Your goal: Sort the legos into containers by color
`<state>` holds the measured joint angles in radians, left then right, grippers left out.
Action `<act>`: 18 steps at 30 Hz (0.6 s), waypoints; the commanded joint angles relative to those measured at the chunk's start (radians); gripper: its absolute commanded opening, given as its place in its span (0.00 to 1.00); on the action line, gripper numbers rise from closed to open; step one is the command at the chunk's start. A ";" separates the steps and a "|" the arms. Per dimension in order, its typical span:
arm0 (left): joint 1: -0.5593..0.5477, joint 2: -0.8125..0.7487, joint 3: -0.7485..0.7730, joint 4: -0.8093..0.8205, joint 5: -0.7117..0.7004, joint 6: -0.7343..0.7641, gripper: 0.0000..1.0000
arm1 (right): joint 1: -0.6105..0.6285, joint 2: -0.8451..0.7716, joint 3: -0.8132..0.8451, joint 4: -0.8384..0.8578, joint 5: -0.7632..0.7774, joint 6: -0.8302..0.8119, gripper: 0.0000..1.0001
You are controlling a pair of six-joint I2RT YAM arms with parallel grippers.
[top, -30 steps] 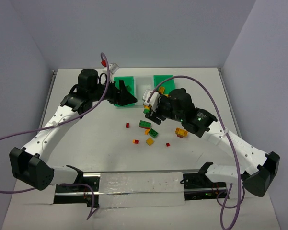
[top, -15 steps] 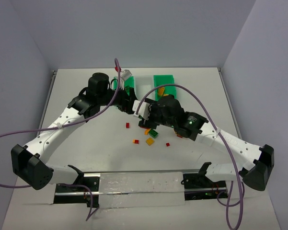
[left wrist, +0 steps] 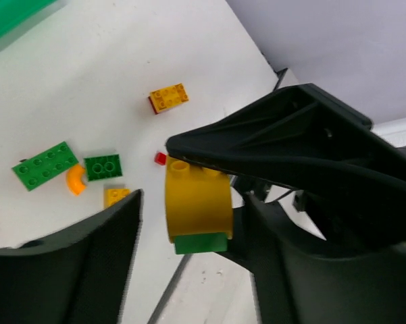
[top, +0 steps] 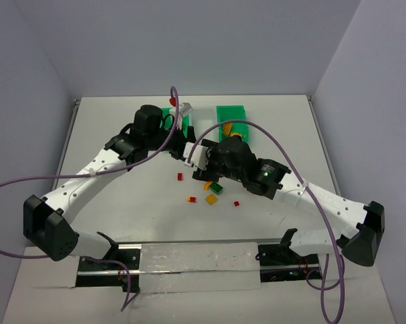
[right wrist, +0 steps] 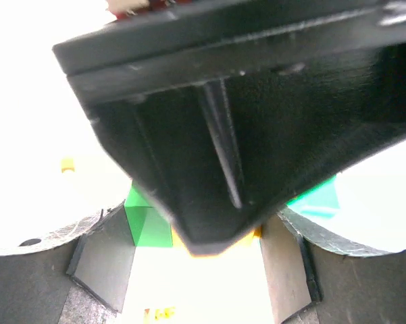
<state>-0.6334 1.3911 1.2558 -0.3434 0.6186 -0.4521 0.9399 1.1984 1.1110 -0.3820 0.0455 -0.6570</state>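
Note:
A yellow rounded lego with a green brick stuck to it (left wrist: 198,209) hangs in the air where the two grippers meet. My right gripper (right wrist: 192,253) is shut on it; the green part (right wrist: 147,226) lies against its left finger. My left gripper (left wrist: 189,202) stands open around the same piece, with a gap on its left-finger side. In the top view both grippers, left (top: 187,143) and right (top: 201,159), meet just in front of the containers: a green bin (top: 167,113), a white bin (top: 204,120) and a green bin (top: 231,116).
Loose legos lie on the table below: a green brick (top: 217,187), a yellow brick (top: 211,199), red bits (top: 180,177) (top: 236,203). The left wrist view shows a long green brick (left wrist: 45,165), a green square brick (left wrist: 103,167), an orange arc (left wrist: 75,179) and a yellow brick (left wrist: 169,98).

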 commanded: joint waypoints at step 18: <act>0.013 -0.087 -0.101 0.007 0.136 0.203 0.00 | -0.090 -0.100 0.072 -0.142 -0.179 0.132 1.00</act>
<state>-0.6323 1.3721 1.1935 -0.3361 0.6642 -0.3814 0.9212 1.1717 1.1114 -0.4242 0.0069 -0.5981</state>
